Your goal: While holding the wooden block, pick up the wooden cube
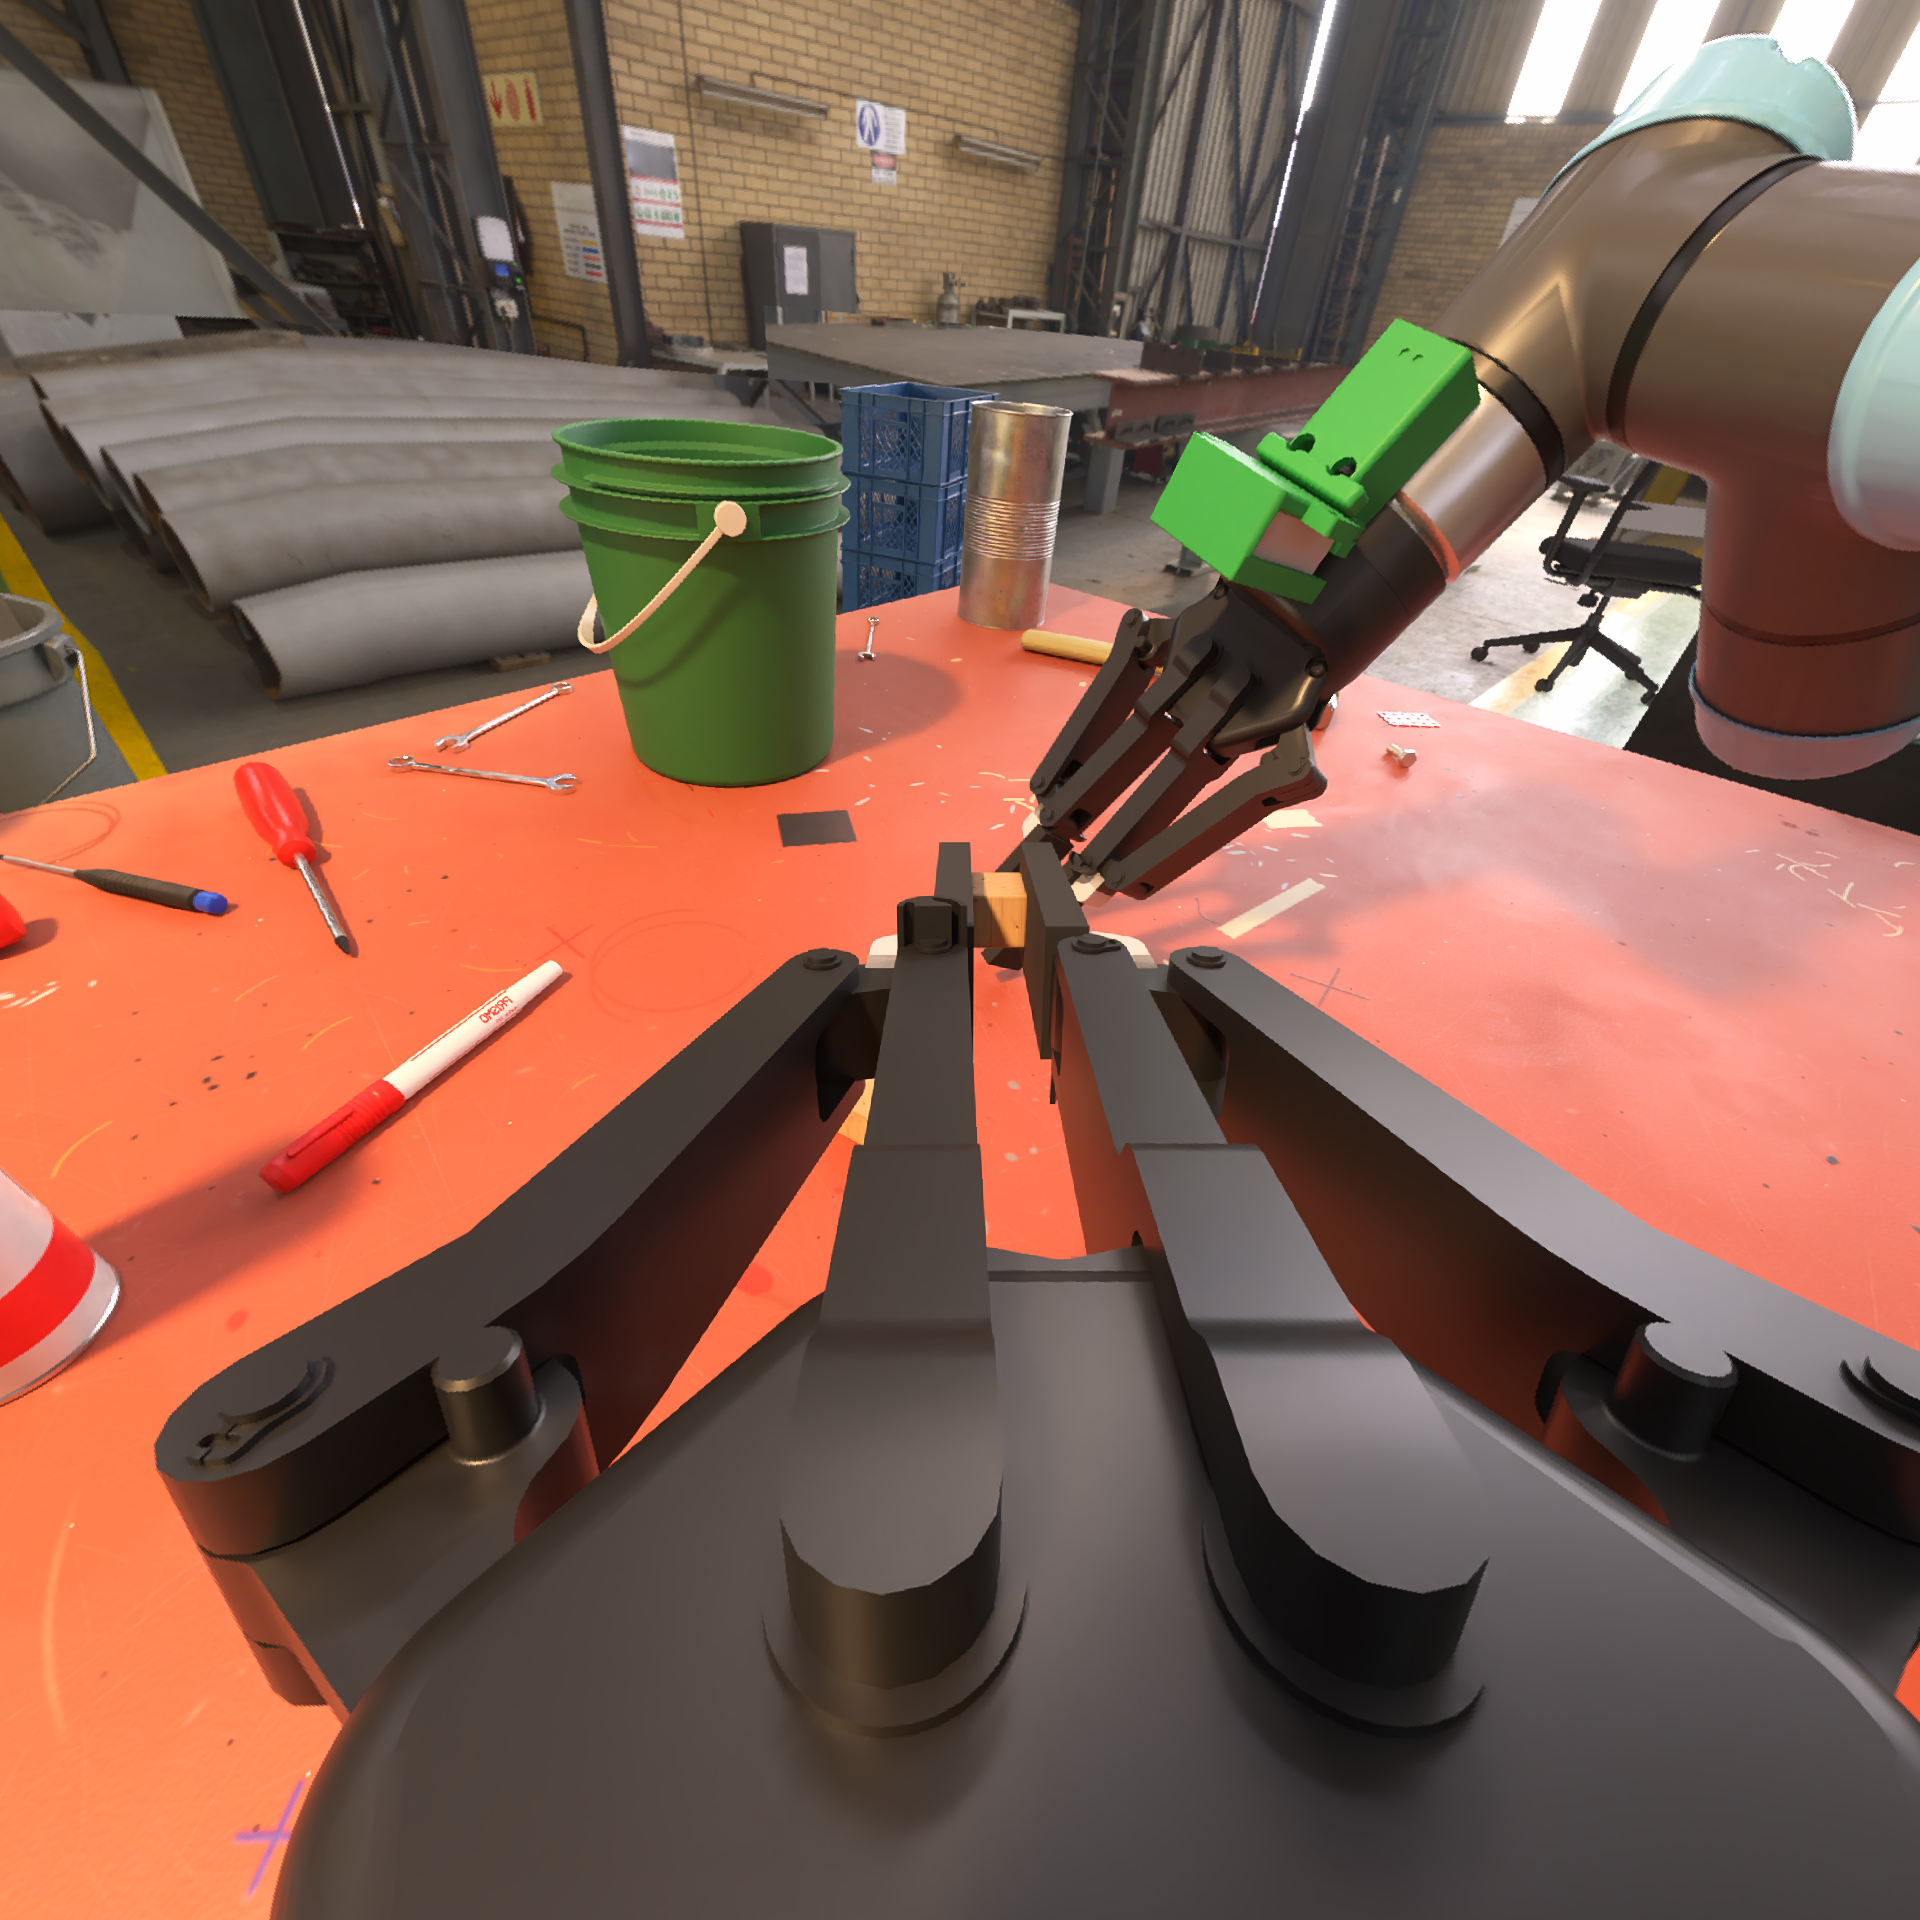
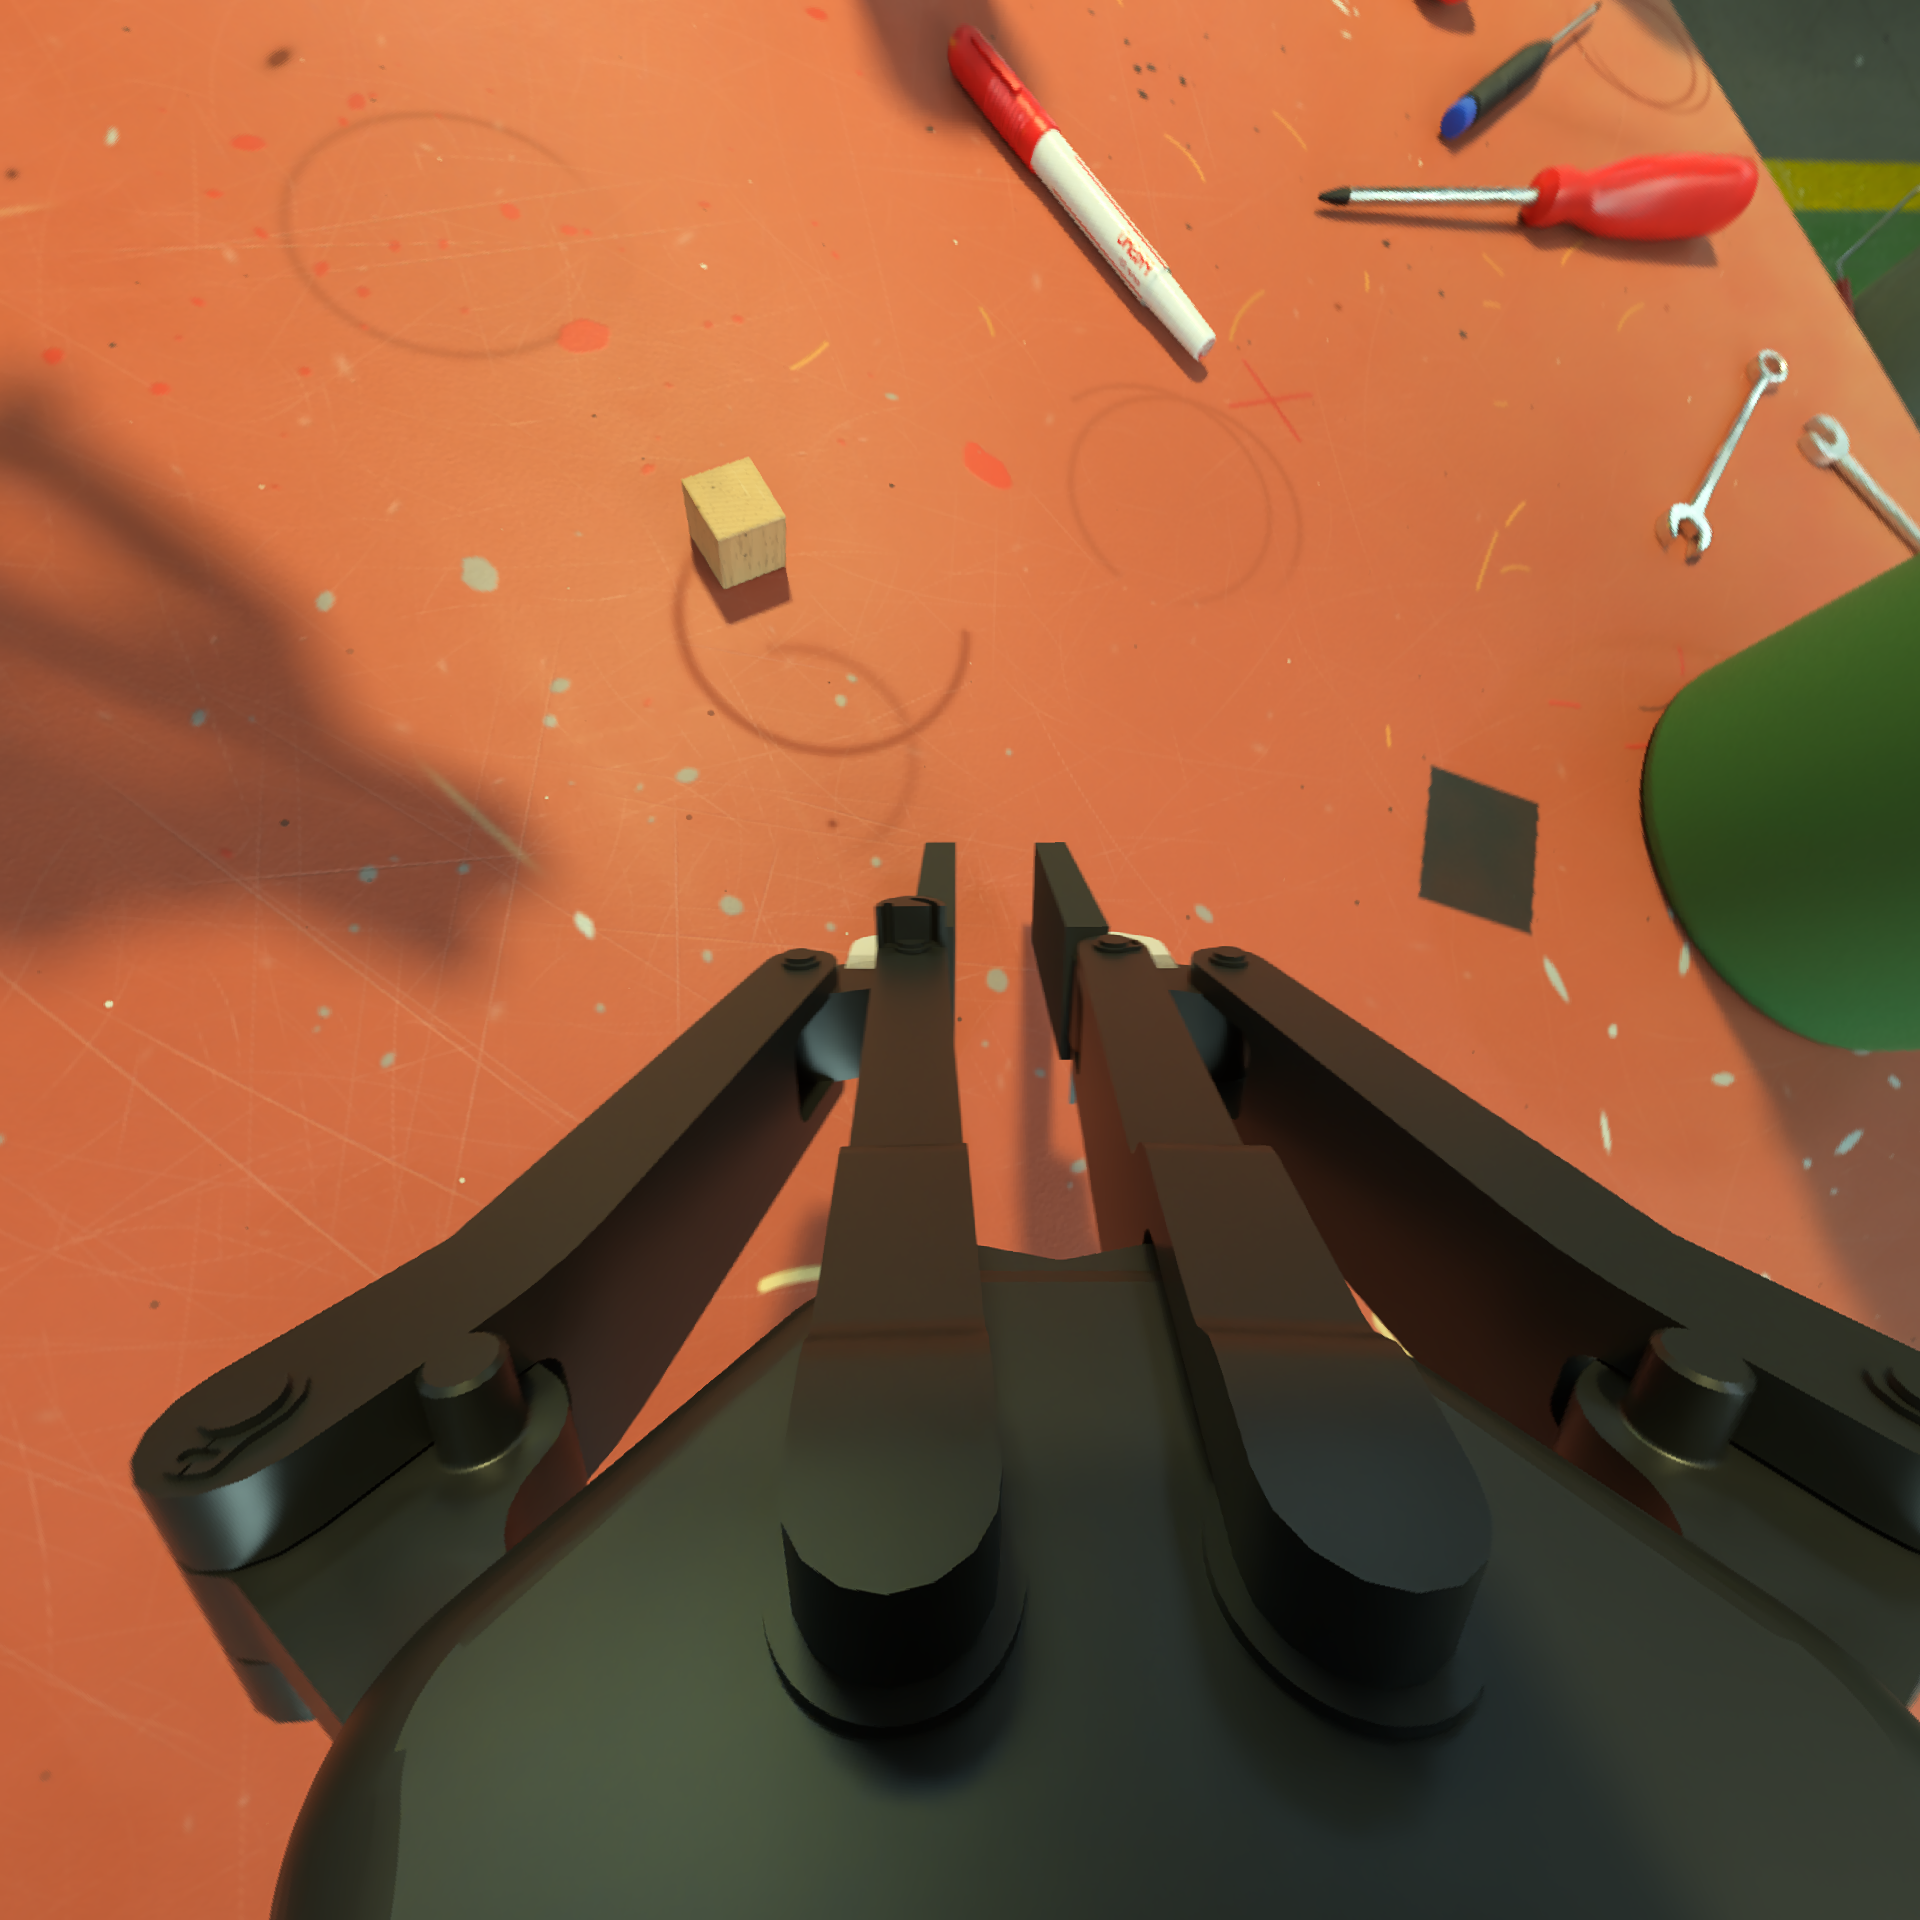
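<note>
In the left wrist view my left gripper is shut on a small light wooden block and holds it above the orange table. The right gripper reaches down from the right, its tips just behind the block. In the right wrist view my right gripper hangs over the table with its jaws a narrow gap apart and nothing between them. A wooden cube rests on the table ahead of it and a little left, apart from the fingers. The left gripper is not in that view.
A green bucket stands at the back, with a metal can beside it. A red marker, a red screwdriver, wrenches and a cone lie around.
</note>
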You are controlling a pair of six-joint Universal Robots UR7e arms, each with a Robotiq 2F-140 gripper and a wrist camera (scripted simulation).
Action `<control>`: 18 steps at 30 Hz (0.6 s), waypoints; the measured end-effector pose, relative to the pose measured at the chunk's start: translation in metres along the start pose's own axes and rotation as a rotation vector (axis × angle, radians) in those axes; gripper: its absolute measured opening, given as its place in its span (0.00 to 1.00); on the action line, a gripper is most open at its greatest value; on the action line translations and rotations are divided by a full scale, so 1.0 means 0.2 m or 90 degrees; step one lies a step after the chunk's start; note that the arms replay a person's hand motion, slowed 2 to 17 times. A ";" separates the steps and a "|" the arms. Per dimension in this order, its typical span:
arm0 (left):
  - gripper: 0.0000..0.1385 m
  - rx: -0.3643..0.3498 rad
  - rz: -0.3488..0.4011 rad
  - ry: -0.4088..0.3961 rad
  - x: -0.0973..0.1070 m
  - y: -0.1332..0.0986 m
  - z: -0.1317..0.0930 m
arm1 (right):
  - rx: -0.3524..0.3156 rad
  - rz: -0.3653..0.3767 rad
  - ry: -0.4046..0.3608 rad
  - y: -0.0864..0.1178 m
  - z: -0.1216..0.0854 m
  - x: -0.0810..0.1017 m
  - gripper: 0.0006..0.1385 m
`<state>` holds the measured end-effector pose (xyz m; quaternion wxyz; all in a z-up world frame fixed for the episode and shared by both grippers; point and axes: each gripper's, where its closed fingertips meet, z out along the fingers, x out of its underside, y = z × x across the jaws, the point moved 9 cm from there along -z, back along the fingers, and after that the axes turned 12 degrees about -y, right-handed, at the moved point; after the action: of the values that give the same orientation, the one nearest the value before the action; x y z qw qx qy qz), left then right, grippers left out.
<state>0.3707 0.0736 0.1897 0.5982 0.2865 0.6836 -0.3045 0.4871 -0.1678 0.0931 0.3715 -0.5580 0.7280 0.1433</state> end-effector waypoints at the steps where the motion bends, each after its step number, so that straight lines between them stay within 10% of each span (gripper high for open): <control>1: 0.09 0.000 0.000 0.000 0.00 0.00 0.00 | -0.003 -0.009 -0.004 0.00 0.00 -0.01 0.18; 18: 0.09 0.004 0.001 0.003 0.00 -0.01 0.01 | -0.127 -0.147 -0.101 0.09 0.09 -0.17 0.26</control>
<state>0.3709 0.0710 0.1887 0.5957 0.2896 0.6841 -0.3055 0.4803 -0.1256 0.1002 0.3844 -0.6592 0.6096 0.2146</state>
